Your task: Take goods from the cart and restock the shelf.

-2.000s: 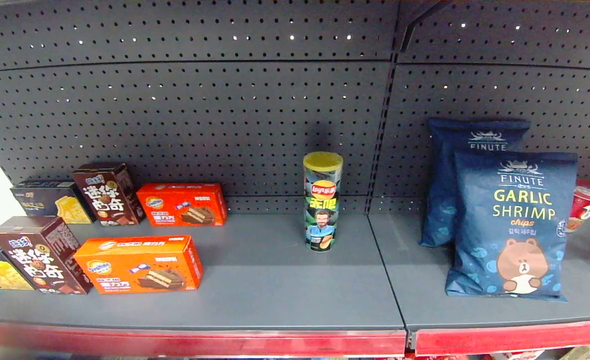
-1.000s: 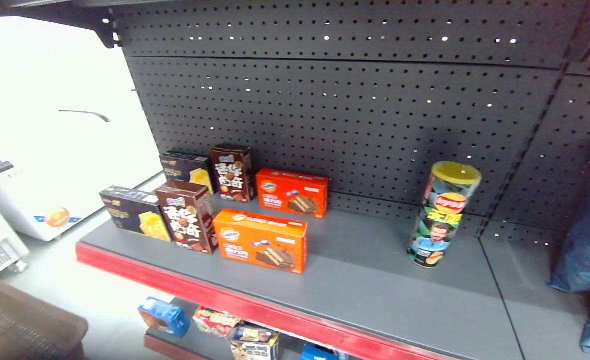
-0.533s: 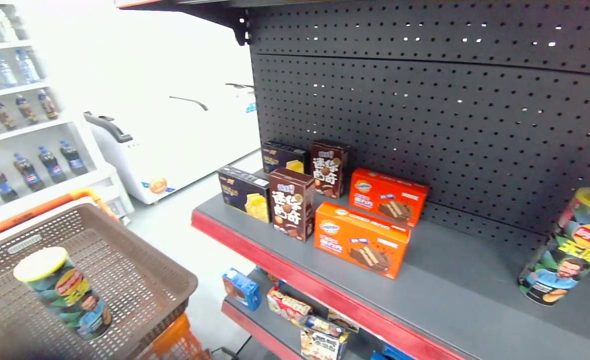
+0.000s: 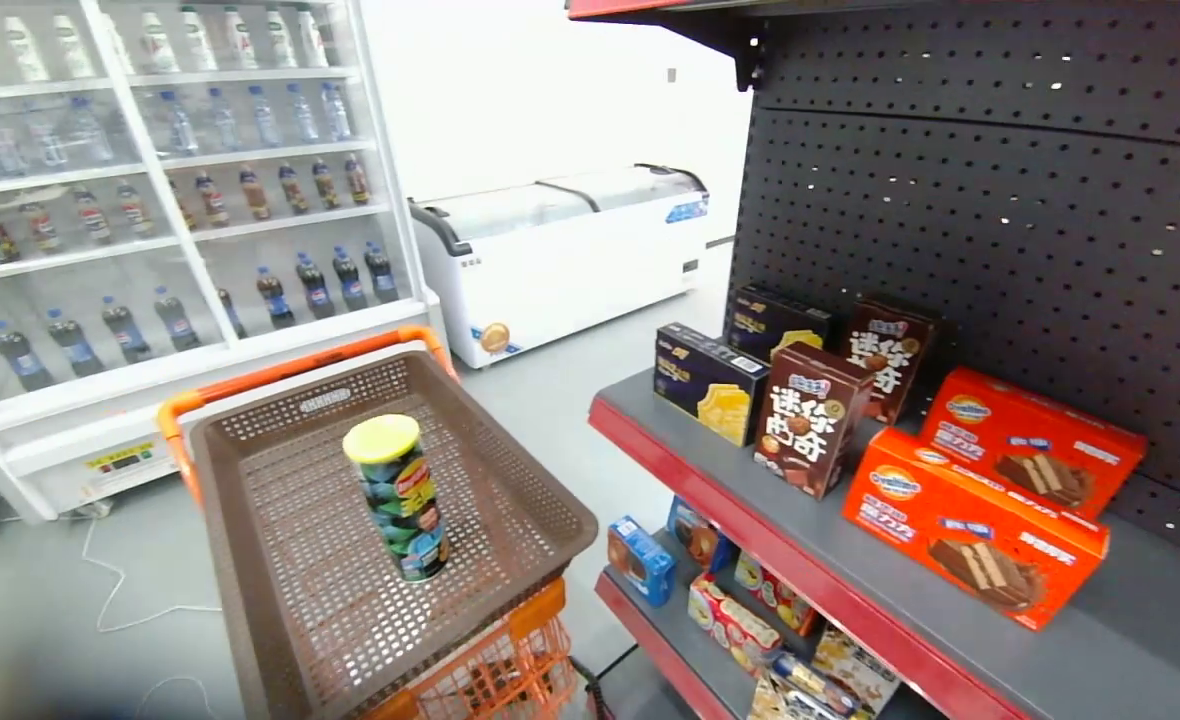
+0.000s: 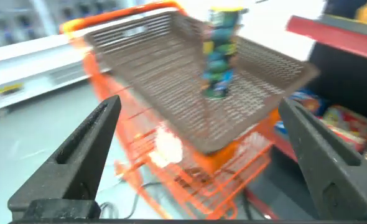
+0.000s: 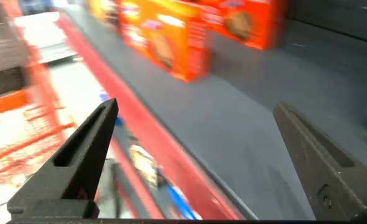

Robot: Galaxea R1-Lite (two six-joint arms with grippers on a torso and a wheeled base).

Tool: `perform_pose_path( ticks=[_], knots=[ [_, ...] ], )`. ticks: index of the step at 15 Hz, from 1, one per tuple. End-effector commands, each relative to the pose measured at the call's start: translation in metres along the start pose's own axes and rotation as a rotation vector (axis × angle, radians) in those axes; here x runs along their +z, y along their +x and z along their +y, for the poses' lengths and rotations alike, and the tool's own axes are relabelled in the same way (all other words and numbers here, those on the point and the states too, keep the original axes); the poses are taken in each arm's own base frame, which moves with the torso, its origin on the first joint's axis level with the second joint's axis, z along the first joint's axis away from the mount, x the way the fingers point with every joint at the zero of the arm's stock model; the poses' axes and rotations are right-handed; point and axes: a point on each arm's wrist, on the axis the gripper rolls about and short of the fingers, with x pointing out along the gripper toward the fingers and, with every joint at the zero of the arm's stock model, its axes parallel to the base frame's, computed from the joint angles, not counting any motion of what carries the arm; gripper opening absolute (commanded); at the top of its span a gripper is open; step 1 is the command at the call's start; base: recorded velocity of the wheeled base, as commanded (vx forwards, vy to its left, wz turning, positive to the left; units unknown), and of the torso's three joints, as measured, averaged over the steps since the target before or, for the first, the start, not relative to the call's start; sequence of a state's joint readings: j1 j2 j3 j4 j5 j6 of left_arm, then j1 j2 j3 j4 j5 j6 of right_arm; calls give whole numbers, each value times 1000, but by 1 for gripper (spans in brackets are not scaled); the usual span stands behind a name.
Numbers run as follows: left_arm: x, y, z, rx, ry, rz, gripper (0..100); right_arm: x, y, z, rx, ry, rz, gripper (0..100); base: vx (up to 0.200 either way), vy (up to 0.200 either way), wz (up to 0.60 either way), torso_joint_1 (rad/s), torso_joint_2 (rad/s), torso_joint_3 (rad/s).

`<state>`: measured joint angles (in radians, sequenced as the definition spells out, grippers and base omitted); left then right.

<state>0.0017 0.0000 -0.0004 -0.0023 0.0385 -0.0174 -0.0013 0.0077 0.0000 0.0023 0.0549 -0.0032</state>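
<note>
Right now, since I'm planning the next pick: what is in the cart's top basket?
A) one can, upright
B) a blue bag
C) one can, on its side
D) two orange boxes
A: a single can with a yellow lid stands upright on the mesh floor of the brown basket.

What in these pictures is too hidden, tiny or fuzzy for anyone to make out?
- Head view: the packets on the lower shelf are partly hidden under the red-edged shelf and cut off by the bottom edge.
- Head view: the cooler bottles are too small to tell the drinks apart.
- Left wrist view: the chip can in the cart basket is blurred.
- Right wrist view: the orange box is blurred.
</note>
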Motion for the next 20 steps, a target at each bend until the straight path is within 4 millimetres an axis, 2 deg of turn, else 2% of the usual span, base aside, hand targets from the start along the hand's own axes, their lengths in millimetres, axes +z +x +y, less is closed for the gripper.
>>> perform_pose_path(
  ticks=[1,3,4,6,7,8,9,10,11,12,14,16,17,18,20],
  knots=[
    [0,0,0,0,-2,1,100,0,0,0,0,0,-1,100,0,0,0,0,0,0],
    [0,0,1,38,11,-2,100,0,0,0,0,0,-1,100,0,0,0,0,0,0],
    [16,-5,1,68,114,-44,100,0,0,0,0,0,-1,100,0,0,0,0,0,0],
    [63,-5,2,183,209,4,100,0,0,0,0,0,-1,100,0,0,0,0,0,0],
    [100,2,2,234,218,49,100,0,0,0,0,0,-1,100,0,0,0,0,0,0],
    [136,25,2,260,248,128,100,0,0,0,0,0,-1,100,0,0,0,0,0,0],
    [160,42,2,264,258,149,100,0,0,0,0,0,-1,100,0,0,0,0,0,0],
    [194,83,1,249,265,199,100,0,0,0,0,0,-1,100,0,0,0,0,0,0],
    [209,114,1,238,266,238,100,0,0,0,0,0,-1,100,0,0,0,0,0,0],
    [212,147,2,222,262,293,100,0,0,0,0,0,-1,100,0,0,0,0,0,0],
    [195,188,3,95,227,388,100,0,0,0,0,0,-1,100,0,0,0,0,0,0],
    [161,207,3,-168,159,460,100,0,0,0,0,0,-1,100,0,0,0,0,0,0],
    [150,211,2,-232,137,475,100,0,0,0,0,0,-1,100,0,0,0,0,0,0],
    [126,216,5,-308,99,512,100,0,0,0,0,2,-1,100,0,0,0,0,0,0],
    [105,235,12,-306,78,549,100,0,0,0,0,0,-1,100,0,0,0,0,0,0]
  ],
)
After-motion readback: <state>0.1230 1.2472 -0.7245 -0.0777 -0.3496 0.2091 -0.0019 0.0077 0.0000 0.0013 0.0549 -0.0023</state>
